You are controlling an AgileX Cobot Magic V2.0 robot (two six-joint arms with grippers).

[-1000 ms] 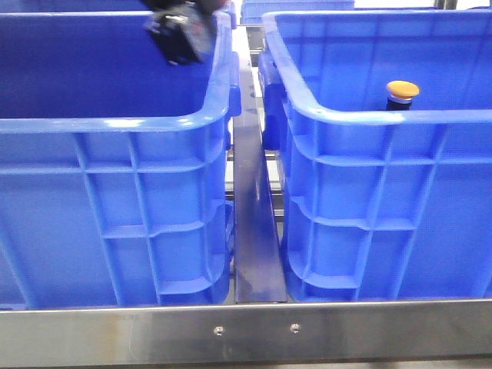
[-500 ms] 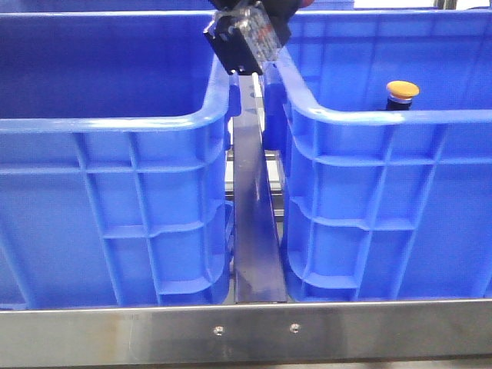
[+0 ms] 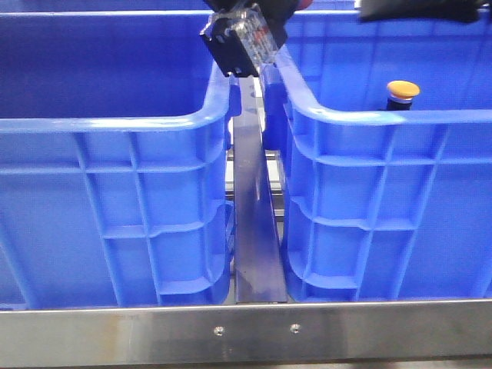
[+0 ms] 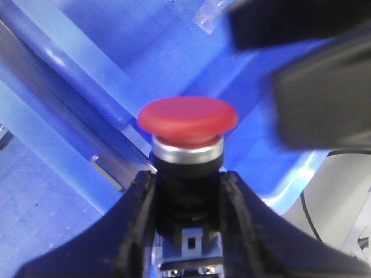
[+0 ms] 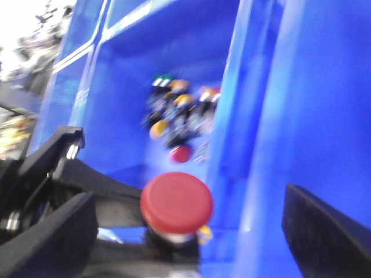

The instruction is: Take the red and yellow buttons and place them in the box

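In the front view, two blue crates fill the frame side by side, a steel rail (image 3: pixel 254 231) running between them and a steel bar (image 3: pixel 246 330) across the bottom edge. The left crate (image 3: pixel 115 207) shows none of its floor, which its near wall hides. Just above the near rim of the right crate (image 3: pixel 384 207), right of centre, the yellow button (image 3: pixel 402 92) shows only its orange-yellow cap and a sliver of dark body; the rest is hidden behind the rim.

At the top centre, above the gap between the crates, the left gripper (image 3: pixel 244 42) is cut off by the upper edge, and only a black block with a clear glinting part can be made out. The left wrist view fills this in: the left gripper's two black fingers (image 4: pixel 130 231) are pinched on the black body of the red button (image 4: pixel 187 119), whose red cap and silver collar stand clear above them at the frame's centre. Blurred dark shapes cross the upper right of that view.

A dark blurred bar in the upper right corner of the front view is the right gripper (image 3: pixel 419 9), too cut off to read there. In the right wrist view its fingers (image 5: pixel 324 231) stand wide apart at the lower corners, holding nothing. Between them sits the red cap, and higher up, at the frame's centre, lies a blurred heap of buttons (image 5: pixel 179 119) on a crate floor, colours smeared.
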